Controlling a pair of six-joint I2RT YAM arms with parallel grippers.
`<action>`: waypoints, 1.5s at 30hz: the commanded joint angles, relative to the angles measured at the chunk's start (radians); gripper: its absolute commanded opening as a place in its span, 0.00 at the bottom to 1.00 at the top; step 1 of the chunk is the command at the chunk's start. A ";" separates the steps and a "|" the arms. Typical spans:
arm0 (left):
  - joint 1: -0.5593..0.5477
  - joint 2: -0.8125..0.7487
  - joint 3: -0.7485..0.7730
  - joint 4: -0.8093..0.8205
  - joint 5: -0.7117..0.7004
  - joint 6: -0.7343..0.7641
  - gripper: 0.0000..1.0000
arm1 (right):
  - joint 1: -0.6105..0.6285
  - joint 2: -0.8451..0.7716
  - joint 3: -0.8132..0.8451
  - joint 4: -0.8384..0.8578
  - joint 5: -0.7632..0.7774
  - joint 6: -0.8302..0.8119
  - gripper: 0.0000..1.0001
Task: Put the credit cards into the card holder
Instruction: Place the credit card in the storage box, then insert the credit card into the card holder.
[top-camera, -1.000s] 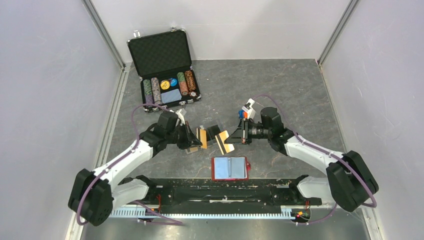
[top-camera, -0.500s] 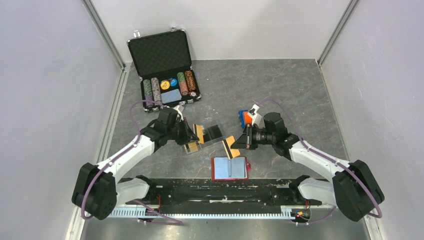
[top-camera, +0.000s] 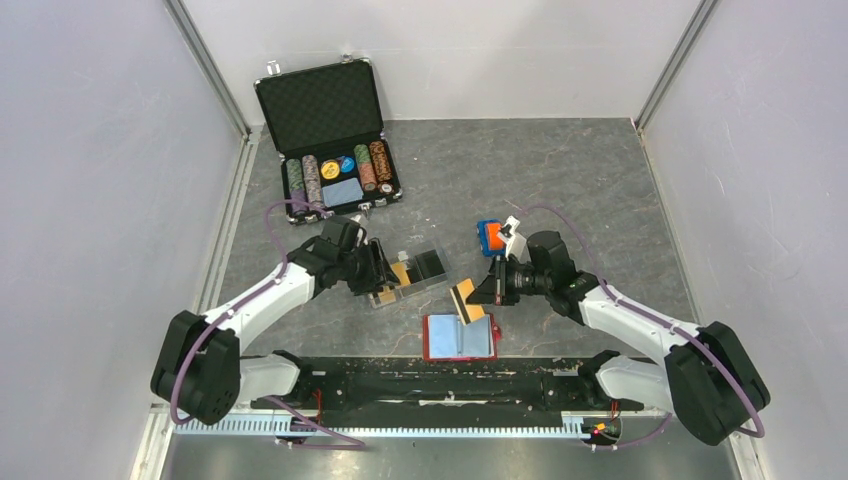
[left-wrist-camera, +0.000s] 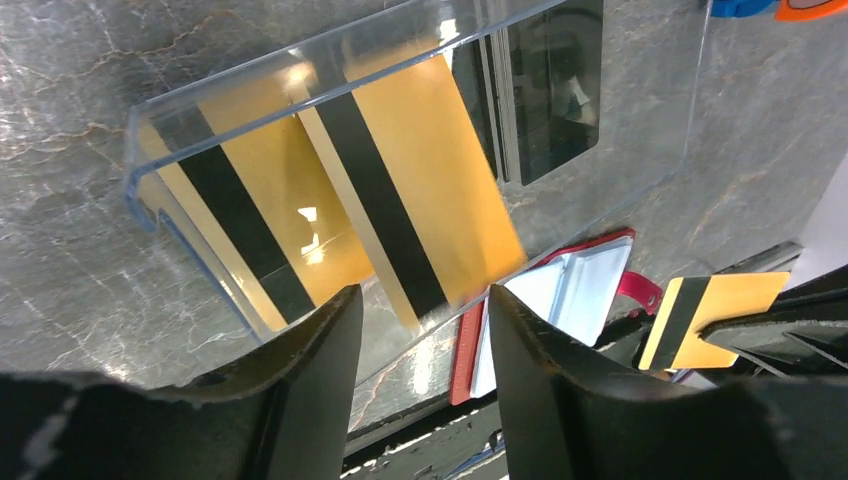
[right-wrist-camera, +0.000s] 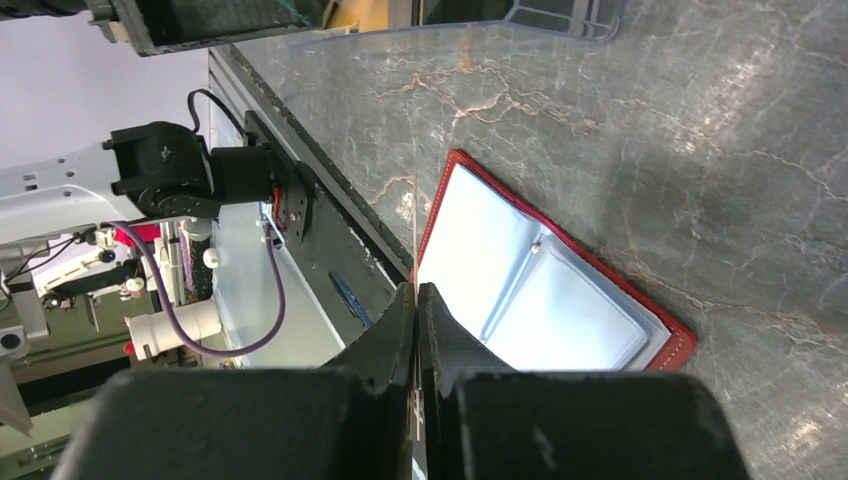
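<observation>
Left claw (top-camera: 383, 272): right at the clear tray (top-camera: 430, 263), on its briefcase-side end, jaws standing apart with nothing pinched between them.
Left wrist view: the two fingers (left-wrist-camera: 310, 390) frame the tray's near rim, and there's open air in the gap.
Clear tray: lying flat on the worktop (top-camera: 560, 180) at a slant, between the two arms.
End credit card (left-wrist-camera: 255, 205): gold face, black stripe, sitting in the tray's end compartment.
Middle credit card (left-wrist-camera: 420, 190): in the next compartment, just beside the first. Its near edge lies inside the tray's rim.
Third compartment: a dark, flat card-like piece lies on the clear base.
Right claw (top-camera: 478, 296): near the tray on the side towards the arm bases, jaws pressed together on a card.
Held credit card (top-camera: 464, 300): clamped by one end, hanging clear of the tray. The right wrist view shows it only as a thin edge between the fingertips.
Card holder: red wallet (top-camera: 460, 338), lying open on the worktop, near the tray on the arm-base side, directly under the held card.
Black briefcase (top-camera: 325, 110): lid up, well beyond the tray at the far side, with rows of poker chips (top-camera: 305, 180) and a pale blue card (top-camera: 343, 191) inside.
Orange-and-blue object (top-camera: 488, 236): on the worktop beside the tray, by the right arm.
</observation>
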 joint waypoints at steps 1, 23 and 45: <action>0.005 -0.021 0.063 -0.054 -0.048 0.068 0.60 | -0.003 -0.029 -0.022 0.007 0.031 -0.025 0.00; -0.297 -0.266 -0.134 0.034 -0.004 -0.192 0.42 | 0.001 -0.054 -0.295 0.336 0.034 0.103 0.00; -0.469 0.133 -0.091 0.214 -0.055 -0.256 0.12 | 0.117 0.071 -0.409 0.633 0.034 0.256 0.00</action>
